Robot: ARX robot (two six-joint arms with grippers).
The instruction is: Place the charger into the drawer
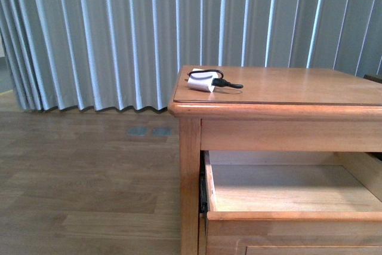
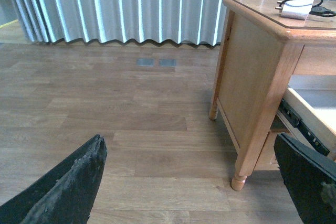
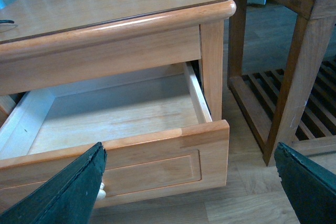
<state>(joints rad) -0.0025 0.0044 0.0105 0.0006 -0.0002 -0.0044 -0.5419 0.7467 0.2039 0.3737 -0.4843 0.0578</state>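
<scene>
The charger (image 1: 203, 83), a small white adapter with a looped black cable and black plug, lies on the wooden cabinet's top near its left corner. It also shows in the left wrist view (image 2: 297, 10). The drawer (image 1: 286, 214) below the top is pulled out, its light wood interior empty. In the right wrist view the drawer (image 3: 152, 163) shows its recessed panel front and a pale knob (image 3: 100, 194). My left gripper (image 2: 191, 192) is open over the floor, left of the cabinet. My right gripper (image 3: 191, 192) is open in front of the drawer's front panel. Neither arm shows in the front view.
The wooden cabinet (image 1: 191, 165) stands on a wood floor before grey pleated curtains (image 1: 119, 34). A darker wooden table with a slatted lower shelf (image 3: 294, 77) stands close beside the cabinet's right side.
</scene>
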